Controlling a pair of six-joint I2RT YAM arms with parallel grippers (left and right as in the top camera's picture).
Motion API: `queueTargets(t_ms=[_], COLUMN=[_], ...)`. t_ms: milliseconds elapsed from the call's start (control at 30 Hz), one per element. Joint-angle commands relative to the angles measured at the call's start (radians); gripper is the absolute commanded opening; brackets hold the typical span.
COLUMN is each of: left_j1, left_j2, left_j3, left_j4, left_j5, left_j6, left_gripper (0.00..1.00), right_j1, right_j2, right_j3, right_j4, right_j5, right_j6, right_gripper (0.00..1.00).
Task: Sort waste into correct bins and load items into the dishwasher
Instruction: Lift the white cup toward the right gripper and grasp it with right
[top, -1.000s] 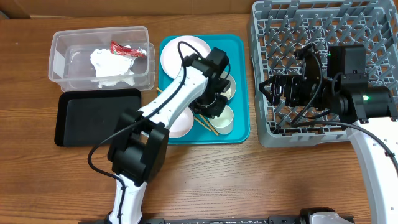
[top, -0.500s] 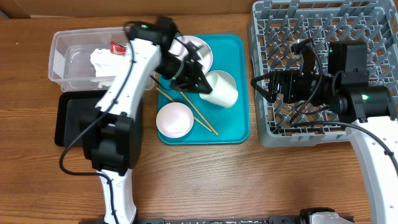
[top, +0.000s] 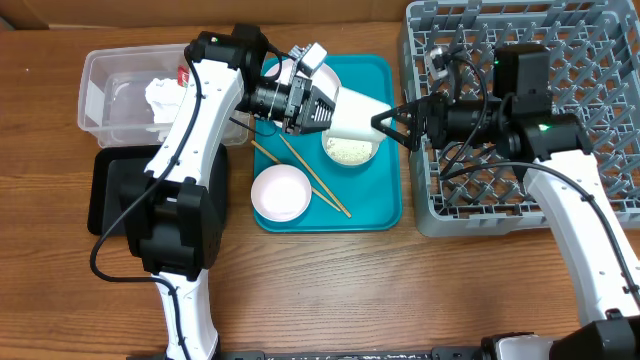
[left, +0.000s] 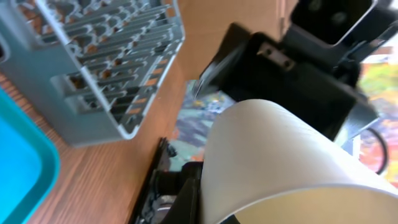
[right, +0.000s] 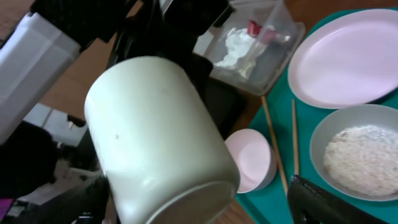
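The cup (top: 358, 112) lies on its side in the air above the tray (top: 385, 210), roughly over the far rim of the rice bowl (top: 350, 150). The left gripper (top: 322, 104) is clamped on the cup's mouth end. The right gripper (top: 392, 124) has its fingers apart at the base end and is not yet gripping. If the left gripper releases before the right has closed firmly, the cup would likely drop onto the rice bowl and scatter grains across the tray. The cup's smooth, rounded wall appears to offer little purchase, so a shallow bite near the base may let it pivot or slip on the way to the rack (top: 580, 60). If both arms pull at once, the cup may be wrenched loose.
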Motion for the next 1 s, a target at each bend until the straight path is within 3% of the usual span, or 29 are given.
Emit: queueTargets(t_ms=[0, 500, 867, 967], left_j1=[-0.010, -0.039, -0.040, -0.040], left_j2=[-0.008, -0.008, -0.008, -0.008], left_j3=[0.019, 0.019, 0.019, 0.019], left_j4=[-0.003, 0.003, 0.055, 0.055], left_j5=[0.134, 0.163, 0.163, 0.163], left_j6=[0.048, 0.044, -0.012, -0.012], left_gripper=[0.04, 0.04, 0.04, 0.04], right_j1=[0.004, 0.006, 0.056, 0.069], right_j2=[-0.005, -0.005, -0.005, -0.005], right_j3=[0.024, 0.024, 0.024, 0.024], right_j4=[0.011, 0.166, 0.178, 0.179], right_j5=[-0.066, -0.204, -0.200, -0.191], right_j6=[0.005, 0.026, 0.027, 0.027], right_gripper=[0.92, 0.71, 0.71, 0.82])
